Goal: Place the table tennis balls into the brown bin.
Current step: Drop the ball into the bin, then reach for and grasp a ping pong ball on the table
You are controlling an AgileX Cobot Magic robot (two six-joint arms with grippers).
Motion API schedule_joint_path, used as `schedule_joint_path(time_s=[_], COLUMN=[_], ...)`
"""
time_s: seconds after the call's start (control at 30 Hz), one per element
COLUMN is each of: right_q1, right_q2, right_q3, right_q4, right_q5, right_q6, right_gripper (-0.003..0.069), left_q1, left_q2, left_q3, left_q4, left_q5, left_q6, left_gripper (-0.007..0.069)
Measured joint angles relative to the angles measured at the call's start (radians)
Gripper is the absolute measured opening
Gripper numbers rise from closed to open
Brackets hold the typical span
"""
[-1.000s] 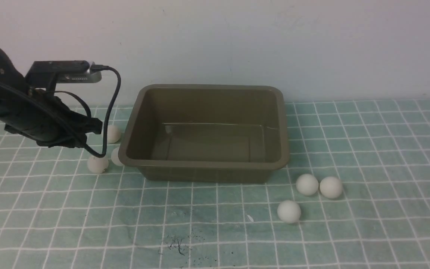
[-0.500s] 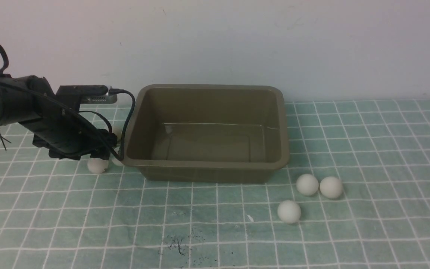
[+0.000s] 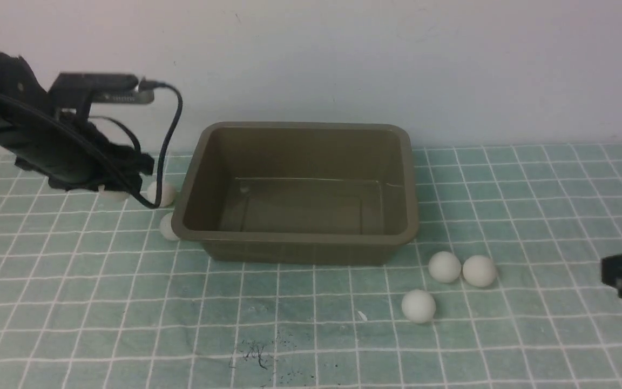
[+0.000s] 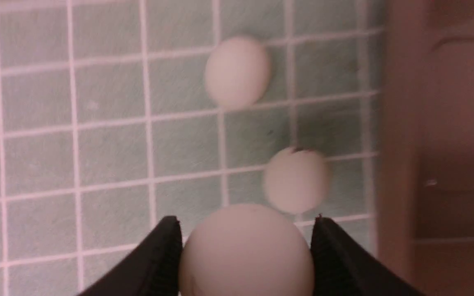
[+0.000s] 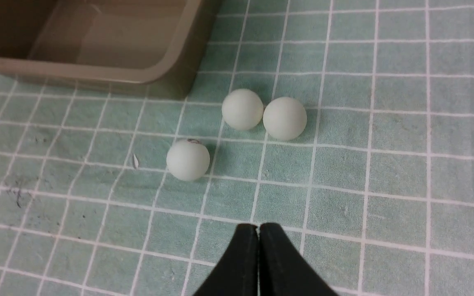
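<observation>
We find the left gripper (image 4: 245,220) pinching one table tennis ball (image 4: 246,251) between its two black fingers, raised above the green checked cloth (image 3: 289,329) just beyond the left side of the brown bin (image 3: 296,236). In the front view this held ball shows only as a pale patch under the gripper. Two further balls lie on the cloth by the bin's left wall: the nearer ball (image 3: 168,227) sits against the front left corner, and the farther ball (image 3: 161,193) rests a little behind it, partly crossed by the arm's black cable (image 3: 173,127). The bin stands upright near the white wall (image 3: 397,65), long side facing us. Three more balls lie on the cloth off its front right corner: a pair (image 3: 444,267) (image 3: 479,270) touching side by side, and a single ball (image 3: 418,306) nearer to us and apart from them. Every ball we can see is outside the bin. The right gripper (image 5: 258,227) has its fingers pressed together, holding nothing, and hangs high over the cloth at the right edge of the front view, well apart from the three balls.
</observation>
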Motion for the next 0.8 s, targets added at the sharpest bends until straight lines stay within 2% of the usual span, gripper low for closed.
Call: schedule_joint_path(time_s=[0.1,0.17,0.27,0.3,0.33,0.4,0.47,0.6,0.7,0.73,0.77,0.8], right_q1=[0.005,0.024,0.062,0.092,0.109,0.119,0.135,0.140,0.140,0.140,0.140,0.140], right_q2=[0.198,0.330,0.457,0.541,0.590,0.628,0.714,0.799,0.884,0.908,0.912,0.940], right_q3=[-0.072,-0.139,-0.199,-0.246,-0.276,-0.299,-0.349,-0.382,-0.405,-0.412,-0.415,-0.423], right_q4=[0.001,-0.026,-0.079,-0.125,-0.153,-0.175,-0.210,-0.218,-0.217,-0.216,-0.216,-0.212], right_q5=[-0.009,-0.012,-0.017,-0.025,-0.028,-0.035,-0.064,-0.109,-0.152,-0.155,-0.155,-0.155], right_q6=[-0.017,-0.018,-0.021,-0.019,-0.012,0.000,0.043,0.058,0.063,0.065,0.065,0.066], right_gripper=[0.0030,0.0078,0.0156,0.0230,0.0283,0.0328,0.0437,0.0517,0.0531,0.0517,0.0512,0.0457], left_q1=[-0.076,-0.145,-0.195,-0.219,-0.227,-0.230,-0.232,-0.222,-0.170,-0.148,-0.142,-0.082], left_q2=[-0.058,-0.053,-0.018,0.029,0.063,0.088,0.124,0.123,0.094,0.089,0.085,0.071], left_q3=[0.000,0.000,-0.001,-0.010,-0.022,-0.036,-0.083,-0.155,-0.230,-0.239,-0.245,-0.259], left_q4=[-0.060,-0.122,-0.168,-0.187,-0.193,-0.198,-0.198,-0.161,-0.076,-0.054,-0.048,-0.003], left_q5=[-0.039,-0.091,-0.105,-0.100,-0.089,-0.075,-0.025,0.054,0.139,0.168,0.168,0.226], left_q6=[0.078,0.107,0.116,0.120,0.120,0.120,0.120,0.119,0.071,0.045,0.045,0.011], left_gripper=[0.0353,0.0353,0.0353,0.0358,0.0377,0.0404,0.0497,0.0538,0.0460,0.0398,0.0398,0.0229])
